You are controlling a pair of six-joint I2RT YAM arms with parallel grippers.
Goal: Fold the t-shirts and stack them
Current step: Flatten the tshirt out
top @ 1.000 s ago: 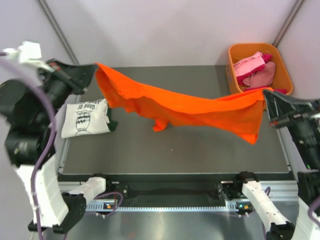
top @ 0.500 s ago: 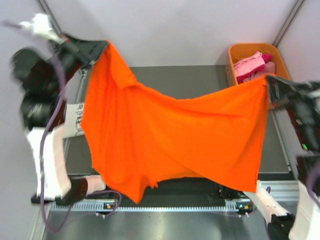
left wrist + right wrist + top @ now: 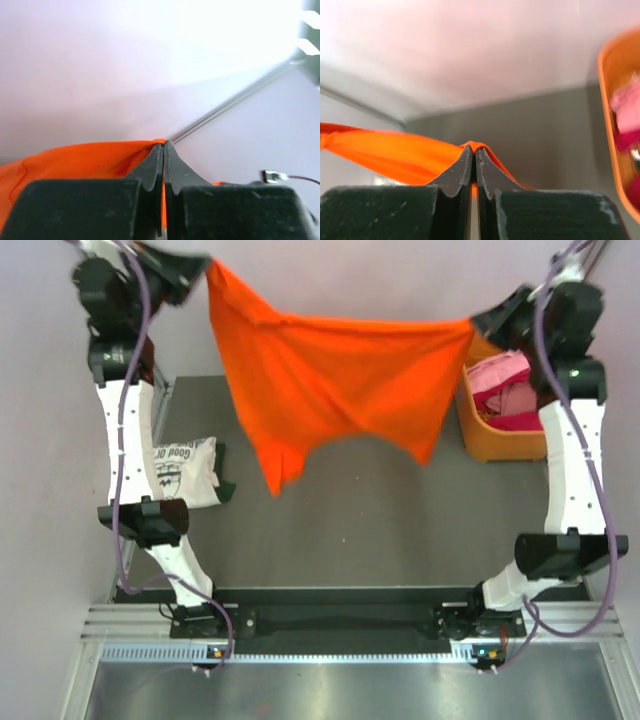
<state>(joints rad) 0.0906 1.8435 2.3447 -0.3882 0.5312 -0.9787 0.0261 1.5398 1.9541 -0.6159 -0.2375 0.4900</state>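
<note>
A bright orange t-shirt (image 3: 335, 380) hangs spread high over the back of the table, stretched between both arms. My left gripper (image 3: 205, 262) is shut on its left top corner, and my right gripper (image 3: 475, 324) is shut on its right top corner. The wrist views show orange cloth (image 3: 75, 157) pinched between the left gripper (image 3: 164, 145) jaws and orange cloth (image 3: 395, 152) between the right gripper (image 3: 473, 149) jaws. A folded white t-shirt with black print (image 3: 180, 472) lies at the table's left. Pink and magenta t-shirts (image 3: 505, 390) are heaped in the bin.
An orange plastic bin (image 3: 495, 445) stands at the table's back right, also at the right edge of the right wrist view as the bin (image 3: 615, 125). The dark grey table (image 3: 370, 530) stretches below the hanging shirt. Both arms stand tall at the table's sides.
Both arms have swung the orange t-shirt toward the back. It went from sagging over the table to hanging spread high, with the grippers farther back and closer together.
</note>
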